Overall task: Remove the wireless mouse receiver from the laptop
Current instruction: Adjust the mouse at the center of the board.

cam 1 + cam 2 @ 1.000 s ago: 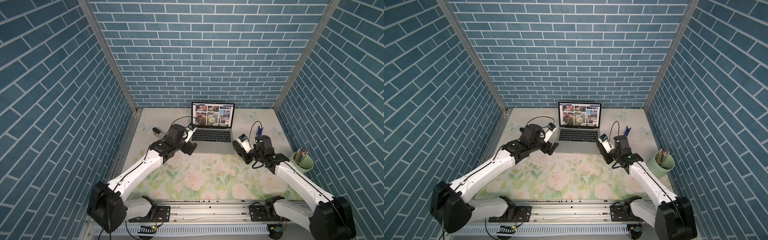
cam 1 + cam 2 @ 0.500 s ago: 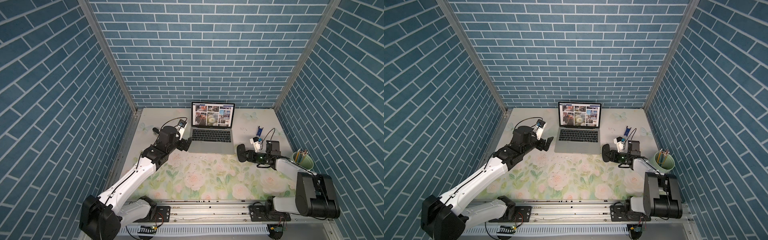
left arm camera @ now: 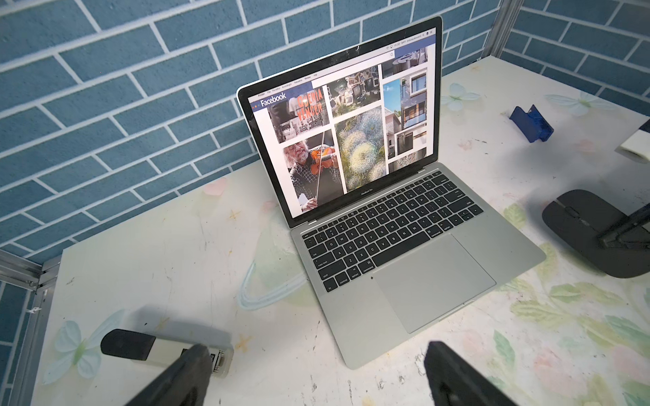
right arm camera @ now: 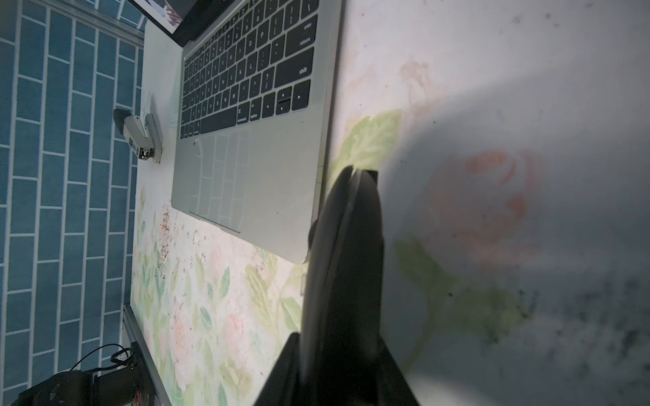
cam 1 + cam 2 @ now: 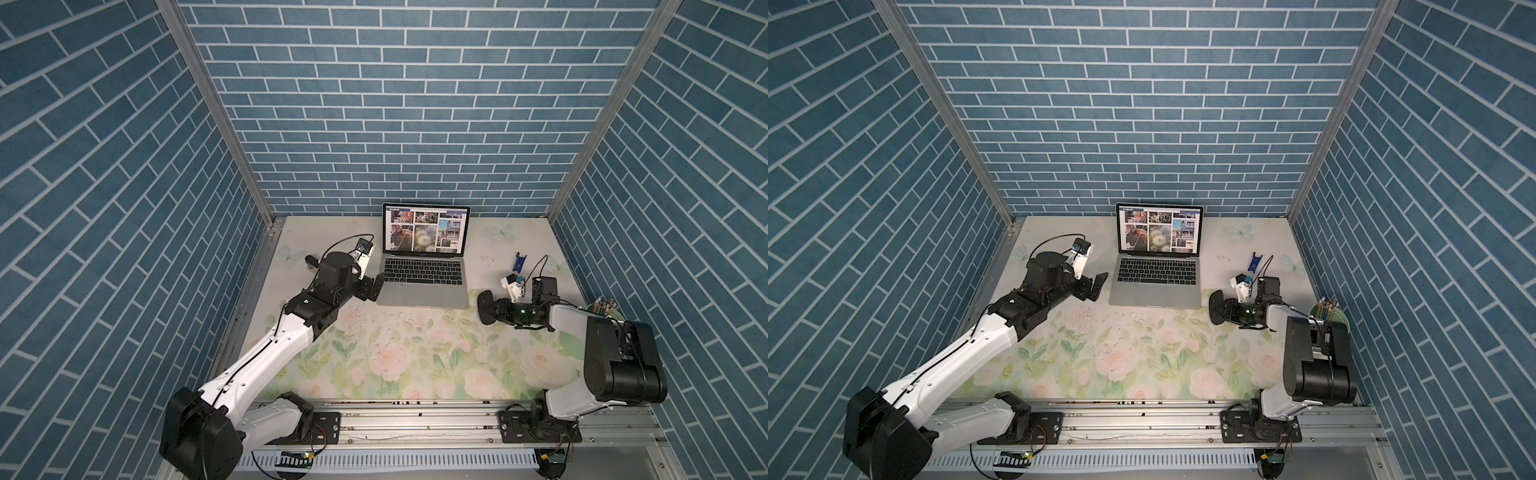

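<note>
1. Aluminium rail (image 5: 415, 419) carrying 2 arm bases. It is set well in front of the slim silver-grey laptop (image 5: 424, 291) (image 5: 1154, 293) (image 3: 422, 281) (image 4: 246, 168) with black keys.
2. Floral-printed table cover (image 5: 395, 361), spread from the rail to beneath and beyond the laptop.
3. Left gripper (image 5: 372, 288) (image 5: 1095, 286) (image 3: 316, 351), black. Its 2 fingers are spread wide and nothing is held. It is placed just beside the laptop's front-left corner and is seen apart from it in the left wrist view.
4. Right gripper (image 5: 493, 309) (image 5: 1227, 309), black. Its fingers are pinched on a black oval computer mouse (image 5: 483, 306) (image 5: 1216, 306) (image 3: 577, 225) (image 4: 344, 246). The mouse is found near the laptop's front-right corner, with a gap shown in both top views. Whether it rests on the cover cannot be told.
5. Pale green cup of pencils (image 5: 1341, 314), well to the right of the laptop and partly hidden by the right arm.
6. The laptop itself: lid open, with a grid of photos displayed on the screen.
7. Silver-white stapler, to the left of the laptop and apart from it. A black cap forms the end turned away from the laptop. This cap is part of the stapler, not the wireless mouse receiver (image 3: 126, 344) (image 4: 120, 117) (image 5: 309, 261).
8. Small blue plastic piece (image 5: 518, 262) (image 5: 1254, 262) (image 3: 531, 123), to the right of the laptop's screen and well apart.
9. Blue brick-patterned walls (image 5: 395, 124) on 3 sides, with 1 directly behind the laptop.
</note>
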You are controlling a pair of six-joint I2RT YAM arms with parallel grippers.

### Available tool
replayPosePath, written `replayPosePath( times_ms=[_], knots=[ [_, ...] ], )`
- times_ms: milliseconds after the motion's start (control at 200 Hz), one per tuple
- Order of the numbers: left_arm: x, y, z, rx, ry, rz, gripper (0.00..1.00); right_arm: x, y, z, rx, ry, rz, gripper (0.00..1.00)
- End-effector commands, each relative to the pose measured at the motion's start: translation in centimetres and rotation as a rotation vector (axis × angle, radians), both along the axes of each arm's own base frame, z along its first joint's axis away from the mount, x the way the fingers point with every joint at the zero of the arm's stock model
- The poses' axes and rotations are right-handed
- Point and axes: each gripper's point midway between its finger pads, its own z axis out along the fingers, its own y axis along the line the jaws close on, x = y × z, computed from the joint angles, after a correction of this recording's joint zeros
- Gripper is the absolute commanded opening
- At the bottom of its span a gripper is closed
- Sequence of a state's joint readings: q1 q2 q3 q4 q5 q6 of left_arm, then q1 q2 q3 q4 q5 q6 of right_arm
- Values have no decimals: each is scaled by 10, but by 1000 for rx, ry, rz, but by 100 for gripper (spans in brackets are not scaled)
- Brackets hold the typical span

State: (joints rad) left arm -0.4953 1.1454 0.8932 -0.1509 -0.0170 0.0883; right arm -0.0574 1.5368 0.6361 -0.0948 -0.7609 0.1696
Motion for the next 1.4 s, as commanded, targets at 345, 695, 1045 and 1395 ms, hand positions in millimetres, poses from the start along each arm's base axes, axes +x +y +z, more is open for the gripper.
replayPosePath(
  times_ms=[345, 695, 1045, 1395],
  knots=[
    [4, -2, -8, -9, 27, -6, 100, 5, -11, -29, -99, 48, 28, 0],
    [1, -4, -14, -17, 47, -22, 100, 3, -21, -34, -172, 73, 17, 49],
    [-4, -10, -22, -39, 69, -52, 99, 0, -35, -38, -267, 97, 2, 93],
    [-5, -10, -14, -60, 50, -52, 100, 9, -40, -10, -341, 51, -8, 100]
  ],
)
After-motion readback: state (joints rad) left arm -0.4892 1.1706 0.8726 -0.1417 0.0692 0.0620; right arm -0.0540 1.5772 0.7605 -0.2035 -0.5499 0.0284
